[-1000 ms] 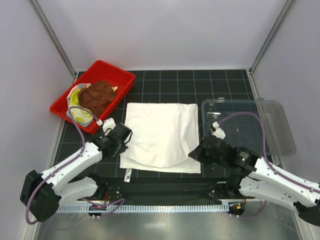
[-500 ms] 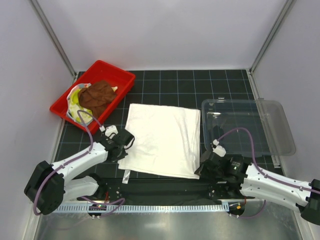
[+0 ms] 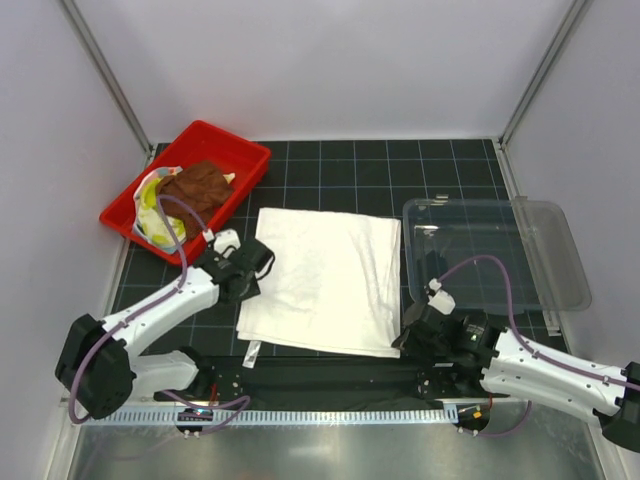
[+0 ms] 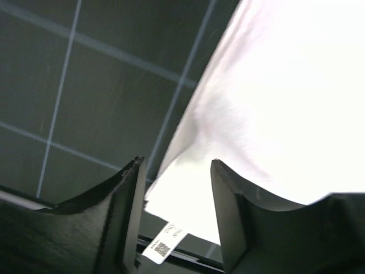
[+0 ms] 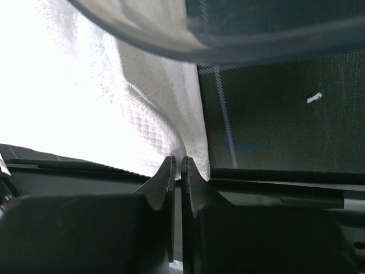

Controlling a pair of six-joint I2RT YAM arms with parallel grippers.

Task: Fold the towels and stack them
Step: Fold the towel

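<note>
The white towel [image 3: 325, 280] is laid flat on the bench [image 3: 330, 170], its near corner pinched by the right jaws; the left jaws are open at its edge. A matching grip is likely needed before folding.

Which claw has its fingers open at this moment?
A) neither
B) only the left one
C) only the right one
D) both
B: in the wrist views the left claw shows a wide gap between its fingers, while the right claw has them pressed together at a corner of the white towel.
</note>
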